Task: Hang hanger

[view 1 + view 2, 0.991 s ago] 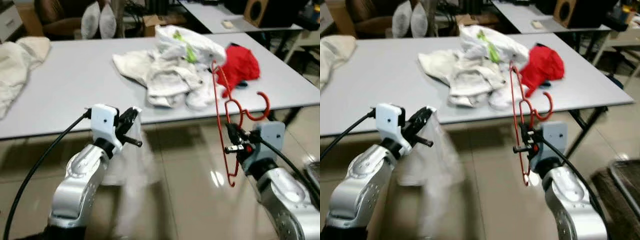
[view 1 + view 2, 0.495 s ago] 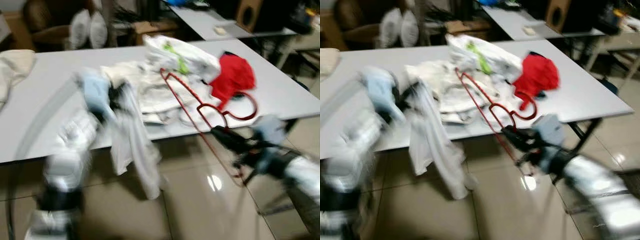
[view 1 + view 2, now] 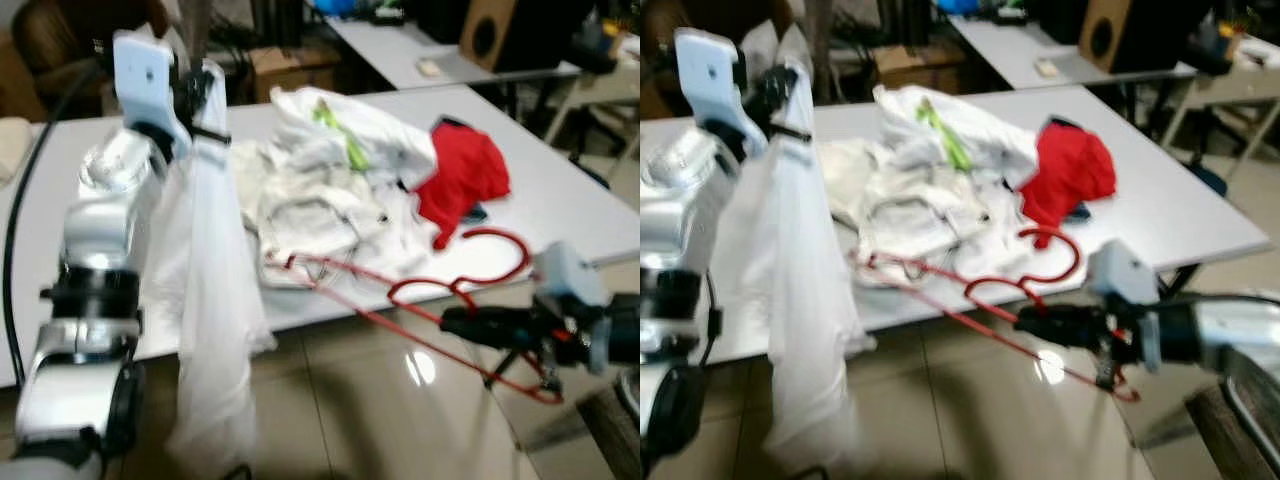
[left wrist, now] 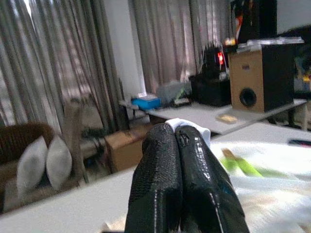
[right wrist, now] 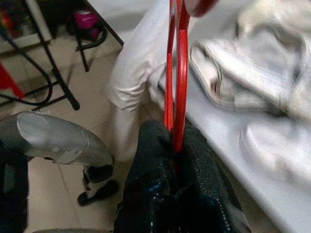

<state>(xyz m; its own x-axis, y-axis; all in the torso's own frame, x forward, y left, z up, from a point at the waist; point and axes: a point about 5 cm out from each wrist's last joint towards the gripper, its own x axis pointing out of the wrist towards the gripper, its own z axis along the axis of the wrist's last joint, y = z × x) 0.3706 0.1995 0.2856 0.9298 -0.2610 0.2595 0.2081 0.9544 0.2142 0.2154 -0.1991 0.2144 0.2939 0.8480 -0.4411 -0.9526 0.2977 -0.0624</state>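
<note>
Hanger (image 3: 400, 292), thin red wire, lay tilted flat, clamped in right end effector (image 3: 455, 322).
Left end effector (image 3: 200, 85) pinched limp white garment (image 3: 205, 300) above grey surface (image 3: 560, 210).

Red hanger held tight between two black fingers

The right gripper (image 5: 174, 145) has its two black fingers (image 5: 150, 160) pressed together on the thin red hanger (image 5: 176, 73). The hanger's two red wires run close side by side, straight away from the fingers. A white cloth (image 5: 133, 73) hangs down past the edge of the grey table (image 5: 272, 194). More white clothes (image 5: 252, 63) lie in a heap on the table. A shiny silver arm (image 5: 53, 141) shows low down over the tan floor (image 5: 92, 102). Black stand legs (image 5: 53, 73) are on the floor.
</note>
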